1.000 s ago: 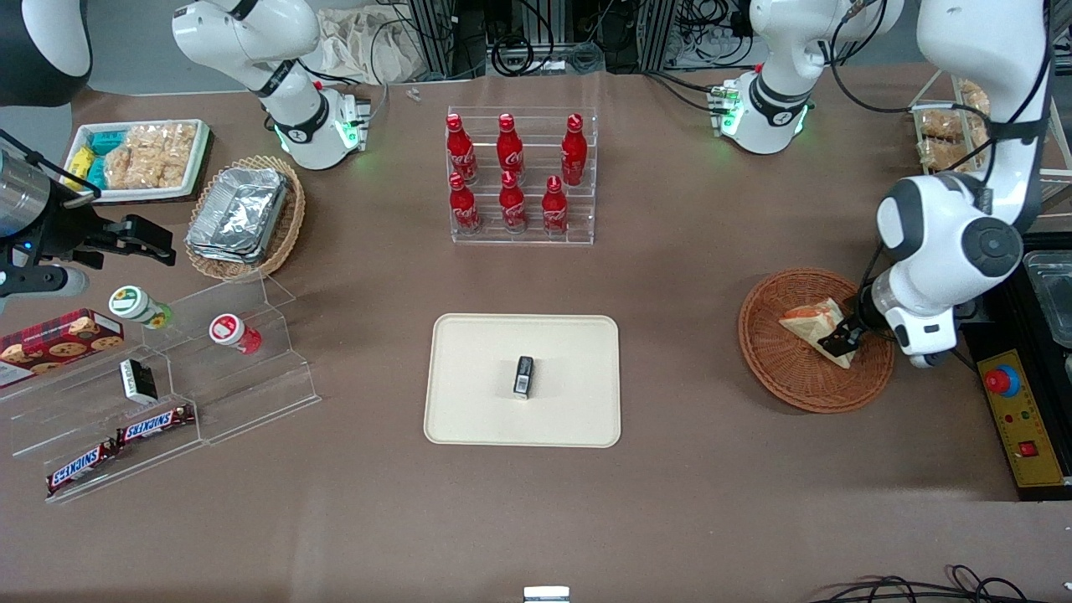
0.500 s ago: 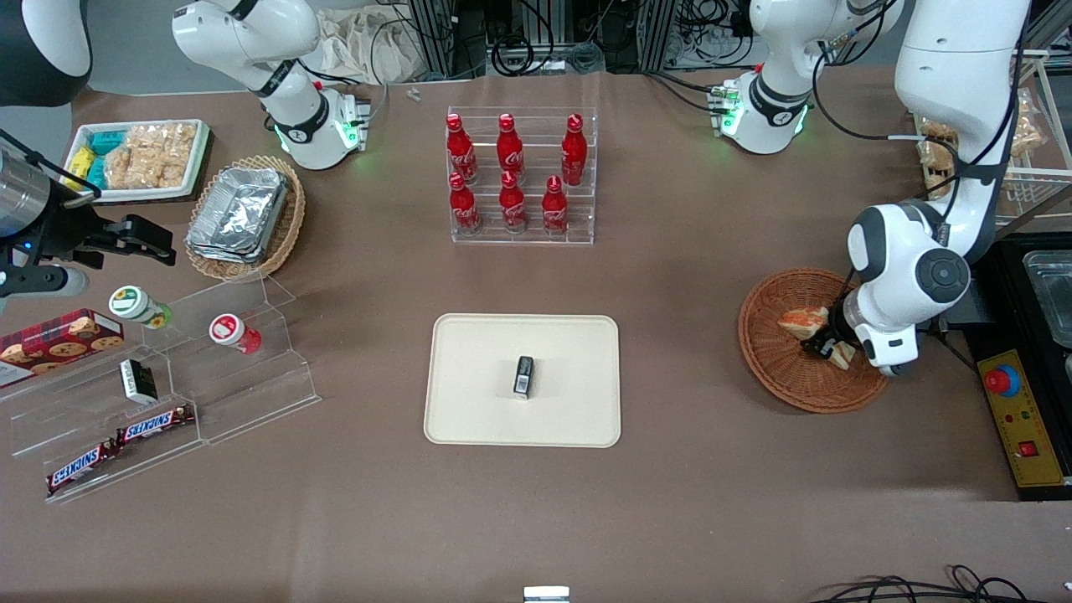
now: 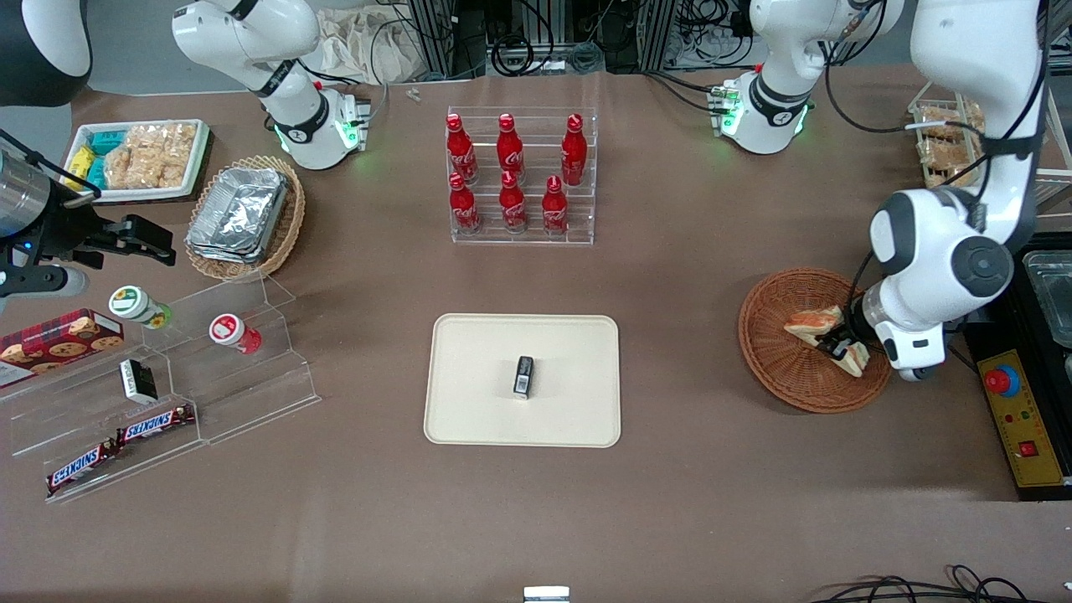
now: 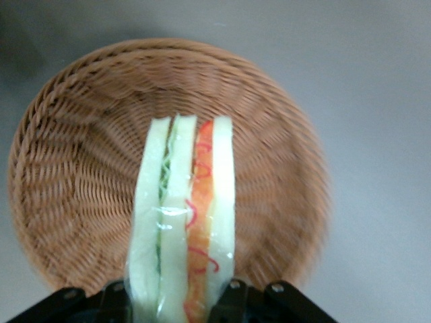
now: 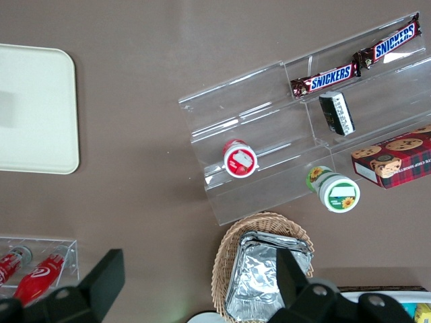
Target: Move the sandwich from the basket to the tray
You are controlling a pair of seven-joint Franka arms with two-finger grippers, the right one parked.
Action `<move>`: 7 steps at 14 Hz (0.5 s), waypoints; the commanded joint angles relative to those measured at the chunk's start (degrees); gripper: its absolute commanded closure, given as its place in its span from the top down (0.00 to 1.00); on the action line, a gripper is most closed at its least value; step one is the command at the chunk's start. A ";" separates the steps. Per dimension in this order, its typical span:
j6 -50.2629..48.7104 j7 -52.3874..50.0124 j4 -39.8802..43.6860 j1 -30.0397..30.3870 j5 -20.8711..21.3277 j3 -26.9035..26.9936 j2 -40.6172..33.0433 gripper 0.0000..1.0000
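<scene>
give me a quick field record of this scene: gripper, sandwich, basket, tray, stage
gripper: gripper of the left arm, over the basket, shut on the sandwich
sandwich: sandwich clamped between the fingers, filling edge facing the wrist camera, above the basket floor
basket: round reddish-brown wicker basket, toward the working arm's end of the table
tray: cream tray mid-table, holding one small dark packet
stage: grasped, not yet carried to the tray
</scene>
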 commanded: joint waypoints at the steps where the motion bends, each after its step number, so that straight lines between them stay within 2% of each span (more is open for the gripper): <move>1: -9.07 6.38 10.59 -1.58 -0.04 -6.05 2.17 0.00; 5: -5.49 19.91 14.38 -1.58 -1.28 -15.27 6.65 0.00; 7: -3.82 21.09 17.11 -2.80 -0.14 -19.50 10.78 0.00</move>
